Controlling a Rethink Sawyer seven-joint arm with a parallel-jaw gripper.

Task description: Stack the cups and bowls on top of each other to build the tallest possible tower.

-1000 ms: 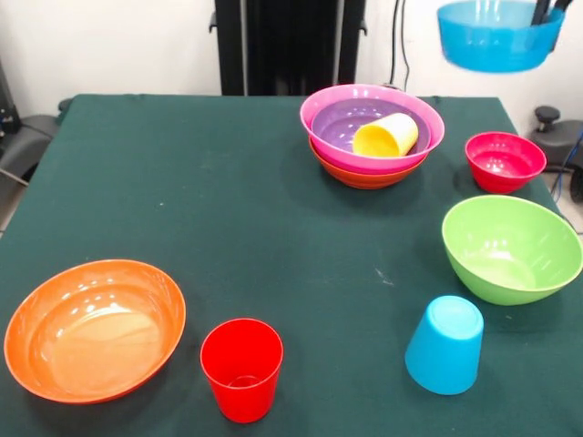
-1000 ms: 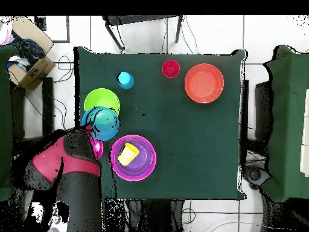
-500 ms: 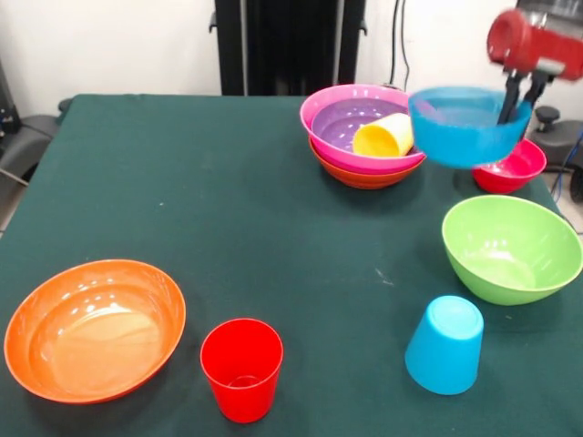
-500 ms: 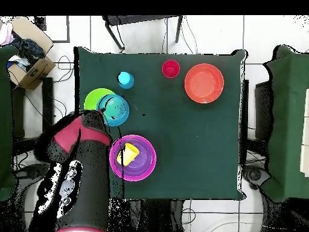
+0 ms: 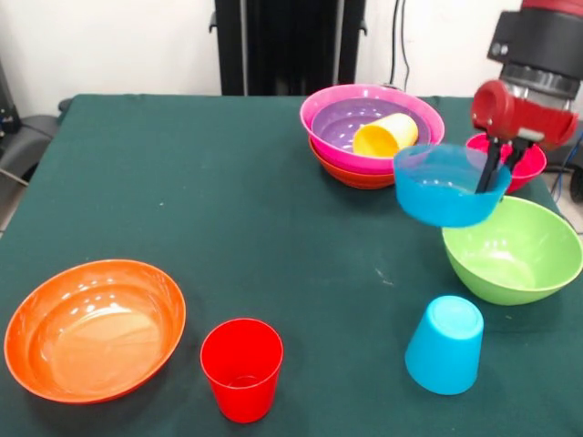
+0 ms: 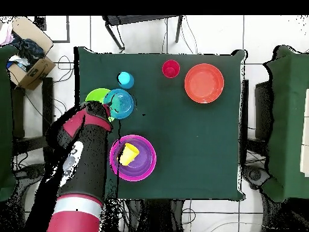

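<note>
The green table [image 5: 182,182] carries a lone large orange bowl [image 5: 94,329] down at about eight o'clock in the front view, glossy and upright. Up at one o'clock sits the tower [image 5: 372,135]: an orange bowl lowest, a magenta bowl nested in it, a purple bowl inside that, and the yellow cup [image 5: 386,136] lying tipped on its side in the purple one. The lime green bowl [image 5: 512,248] rests at three o'clock, upright. The red and black arm comes down at the right, and its gripper [image 5: 499,164] is clamped over the rim of the small blue bowl [image 5: 449,185], one finger inside and one outside, holding it in the air, slightly tilted, between the tower and the lime bowl and overlapping the lime bowl's edge. The small crimson bowl [image 5: 506,159] sits behind the gripper, partly hidden. The light blue cup [image 5: 444,344] stands upside down at five o'clock, and the red cup [image 5: 241,368] stands upright at six o'clock, beside the orange bowl.
</note>
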